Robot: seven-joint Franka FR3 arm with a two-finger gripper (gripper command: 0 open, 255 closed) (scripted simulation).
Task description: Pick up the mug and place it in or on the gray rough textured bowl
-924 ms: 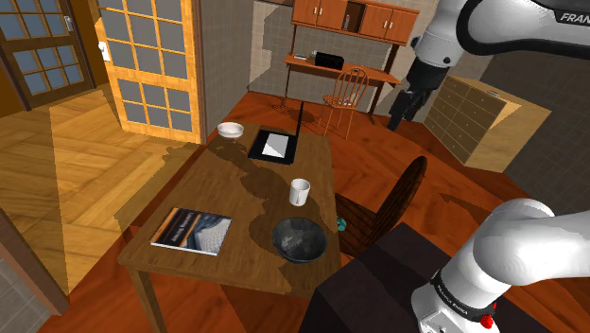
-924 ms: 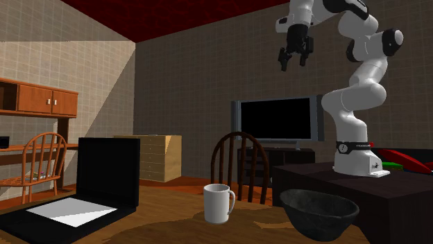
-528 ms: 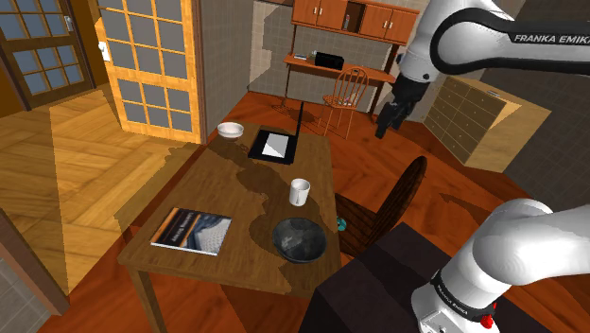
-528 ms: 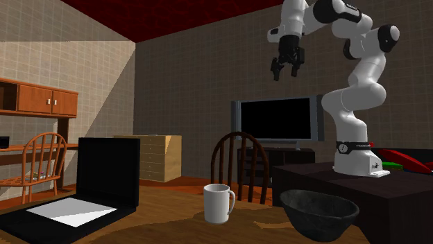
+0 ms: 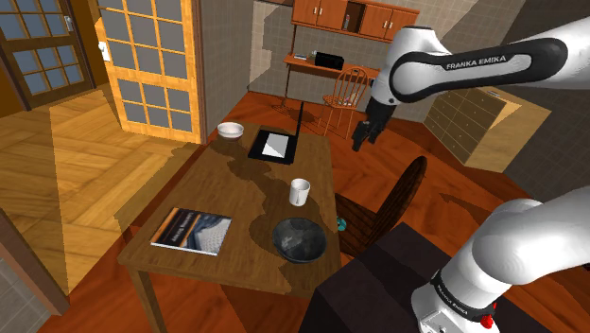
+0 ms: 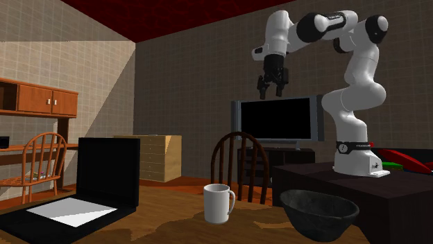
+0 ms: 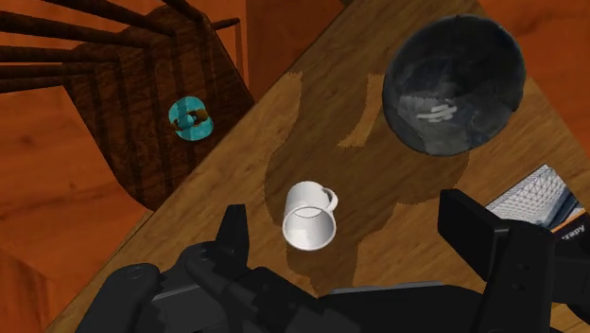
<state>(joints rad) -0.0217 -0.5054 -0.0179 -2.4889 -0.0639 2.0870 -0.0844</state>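
Gripper: the black gripper (image 6: 270, 89) hangs in mid-air well above the table (image 5: 236, 203), fingers spread wide with nothing between them.
Mug's place: the mug (image 5: 300, 191) stands upright on the wooden table between the open laptop (image 5: 274, 144) and the dark grey bowl (image 5: 300, 238), apart from both and near the edge by the dark chair (image 5: 402, 194).
Mug's look: plain white, mouth up, with one loop handle turned toward the bowl (image 7: 453, 85) in the wrist view.
Shoulder view: takes in a book (image 5: 194, 230) and a small white bowl (image 5: 230, 130) on the table.
Second exterior view: brings in a television (image 6: 277, 119) behind the chair.
Wrist view: looks down on the mug (image 7: 310, 215), far below the gripper (image 7: 345, 213), and on a small teal object (image 7: 189, 116) on the chair.
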